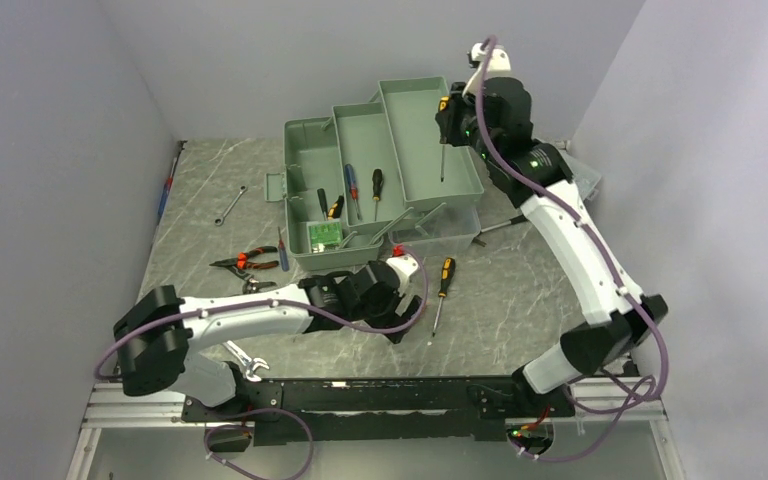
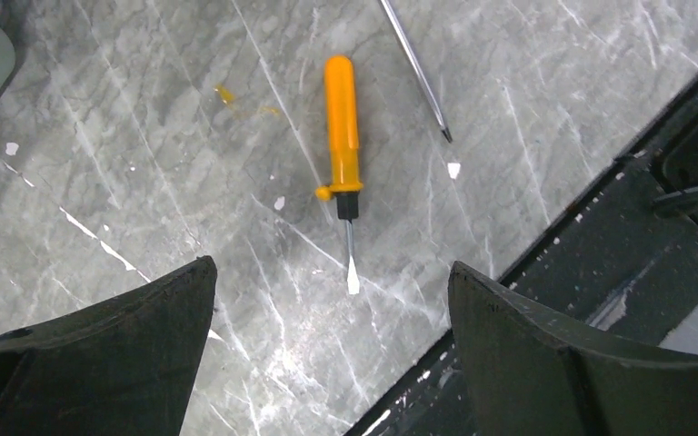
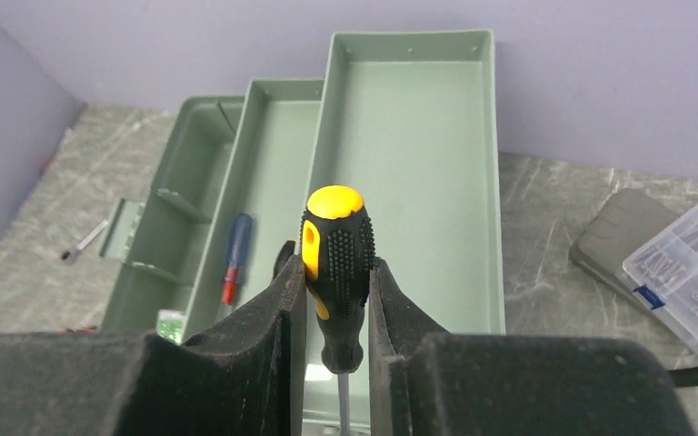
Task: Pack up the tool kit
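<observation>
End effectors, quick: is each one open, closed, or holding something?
Left end effector: open, empty, facing an orange screwdriver on the table.
Right end effector: closed on a black-and-yellow screwdriver.

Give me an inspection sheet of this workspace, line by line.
Surface: grey marble table.
Job's things: toolbox open, few screwdrivers inside; pliers, wrench, orange screwdriver on table.
Clutter: clear organizer right of toolbox.
Grippers: left gripper open above orange screwdriver; right gripper shut on black-yellow screwdriver over toolbox.
Cables: purple cable along both arms.
Surroundings: plain walls.
</observation>
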